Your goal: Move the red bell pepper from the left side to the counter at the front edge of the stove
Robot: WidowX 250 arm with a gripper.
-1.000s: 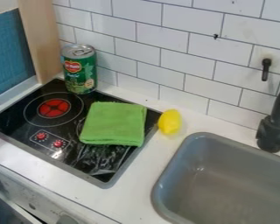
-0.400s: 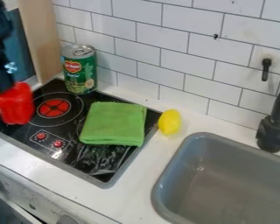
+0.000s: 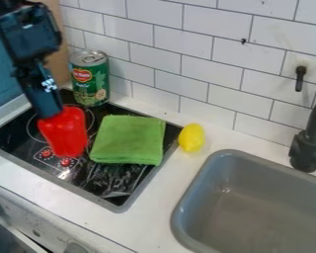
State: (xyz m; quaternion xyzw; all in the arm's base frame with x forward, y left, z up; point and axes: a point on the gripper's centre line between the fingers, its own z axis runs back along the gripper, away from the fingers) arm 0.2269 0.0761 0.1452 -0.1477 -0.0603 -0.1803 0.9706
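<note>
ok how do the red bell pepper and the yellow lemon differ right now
The red bell pepper hangs from the black gripper above the black stovetop, while the yellow lemon rests on the white counter. The pepper looks bigger and blockier; the lemon is smaller and oval. Both are brightly coloured.

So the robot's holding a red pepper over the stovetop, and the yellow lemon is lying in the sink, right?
Not quite: the yellow lemon is on the counter, between the green cloth and the sink, as the camera view shows. The rest stands: the end effector holds the red pepper over the stovetop.
</note>
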